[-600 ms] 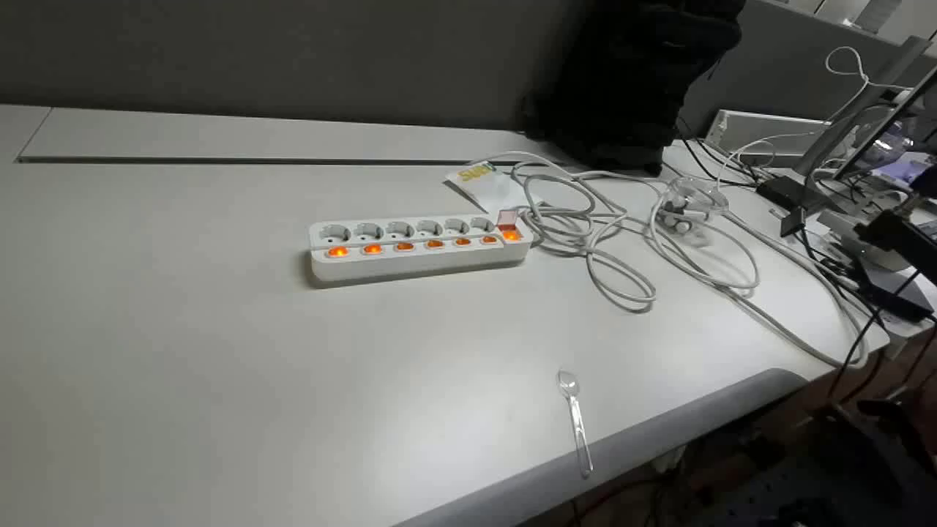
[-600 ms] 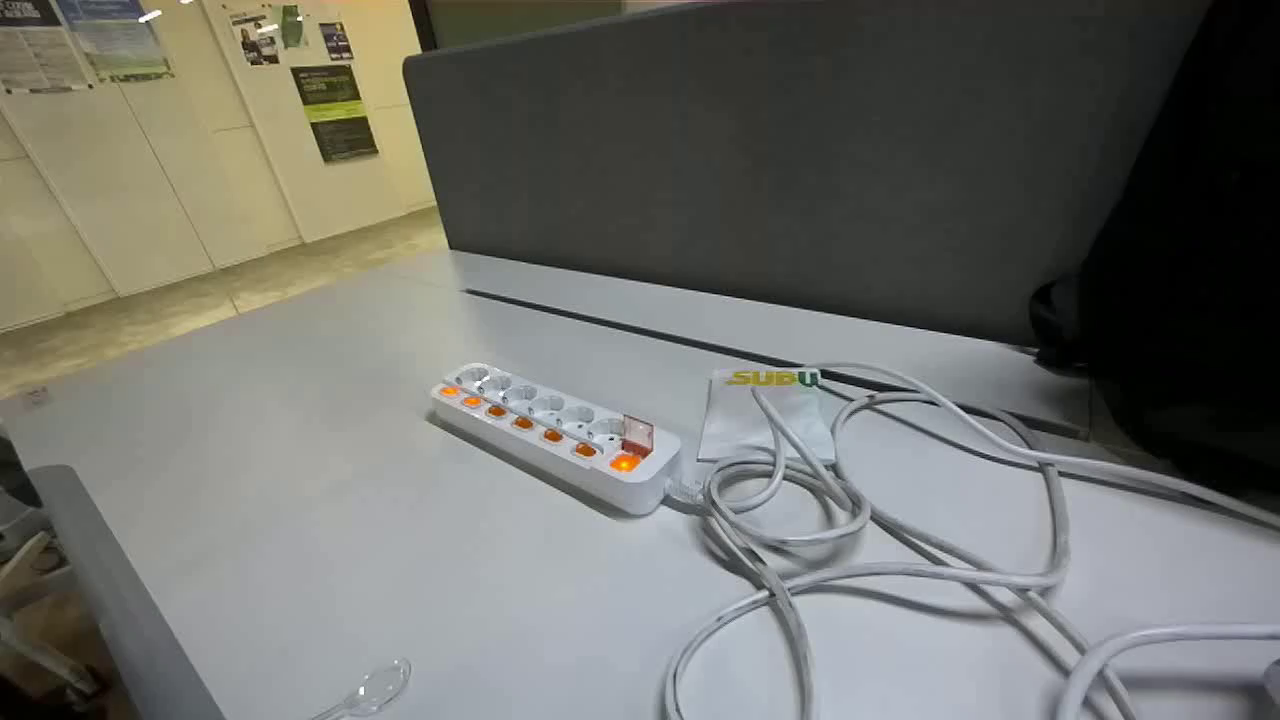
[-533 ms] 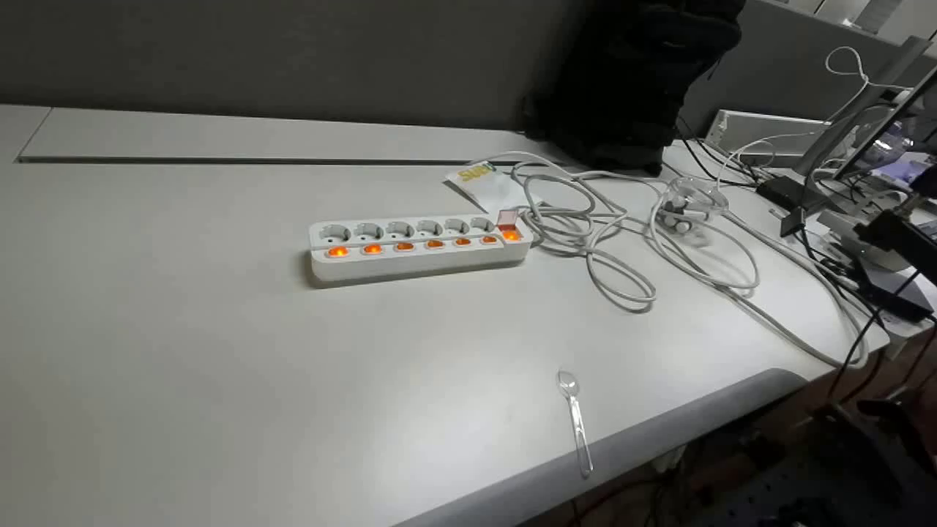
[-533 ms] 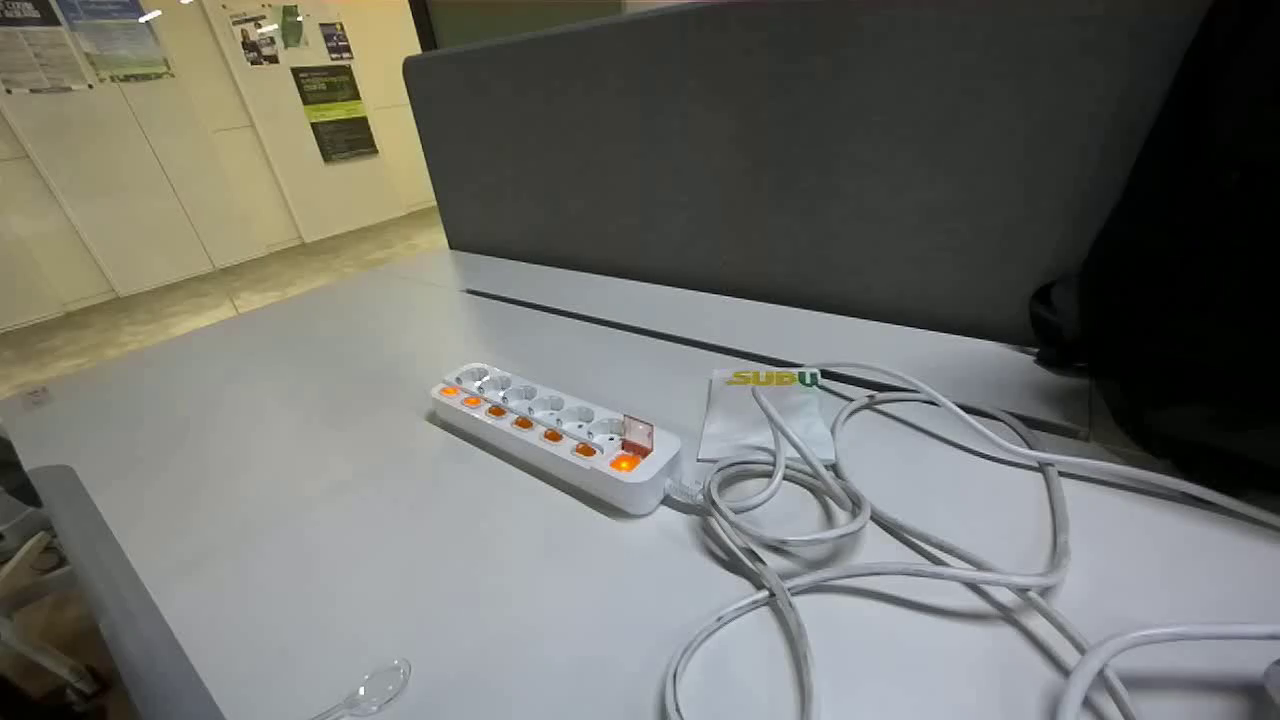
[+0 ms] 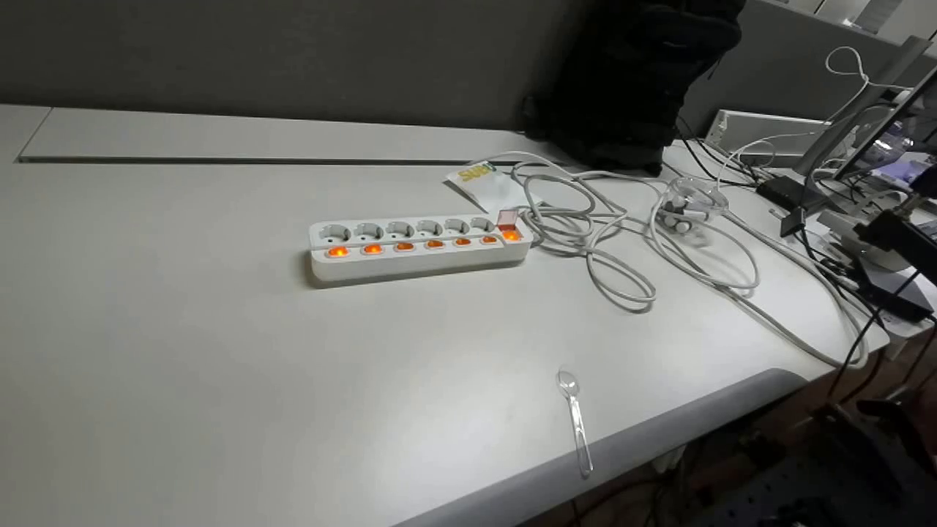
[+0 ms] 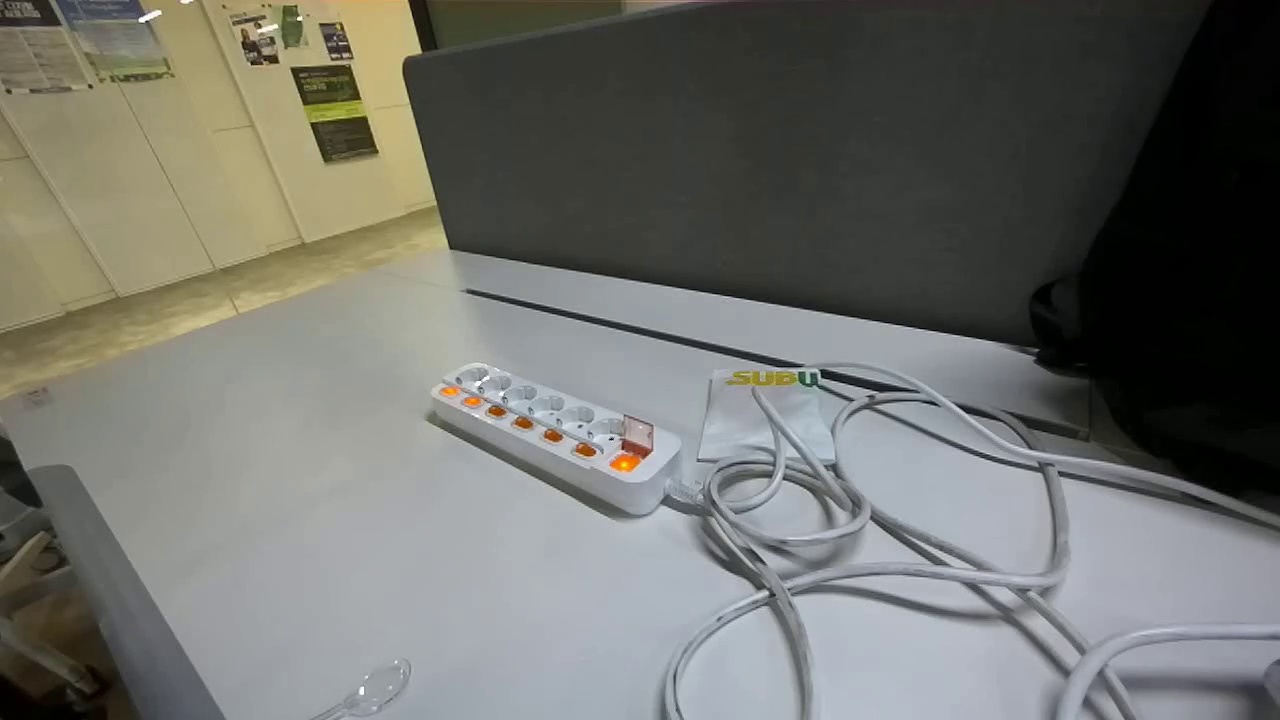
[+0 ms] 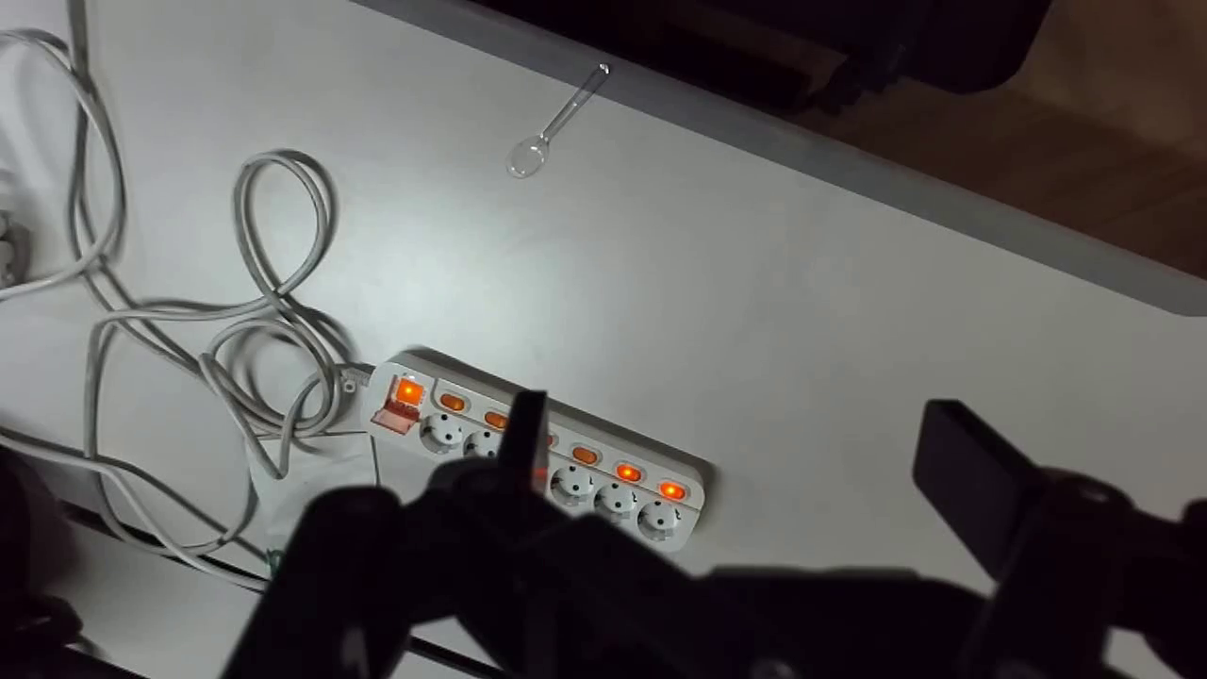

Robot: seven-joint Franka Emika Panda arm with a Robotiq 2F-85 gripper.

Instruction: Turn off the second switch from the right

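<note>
The white power strip lies on the desk in both exterior views [image 5: 410, 269] [image 6: 545, 468] and in the wrist view [image 7: 650, 468]. Its end switch by the cord [image 5: 512, 235] glows orange under a raised clear red cover [image 5: 506, 219]. Two switches at the opposite end also glow. The switches between look unlit. In the wrist view the glowing pair is at the right, the outer switch [image 7: 672, 490] and the one beside it [image 7: 628, 472]. My gripper [image 7: 737, 410] is open and empty above the desk; its left finger hides part of the strip.
A grey cable [image 6: 880, 569] coils beside the strip, over a paper packet [image 6: 745, 420]. A clear spoon [image 7: 528, 157] lies near the desk's front edge. A black bag [image 5: 629, 88] stands against the dark partition [image 5: 293, 58]. A clear jar [image 5: 692, 196] stands among the cables.
</note>
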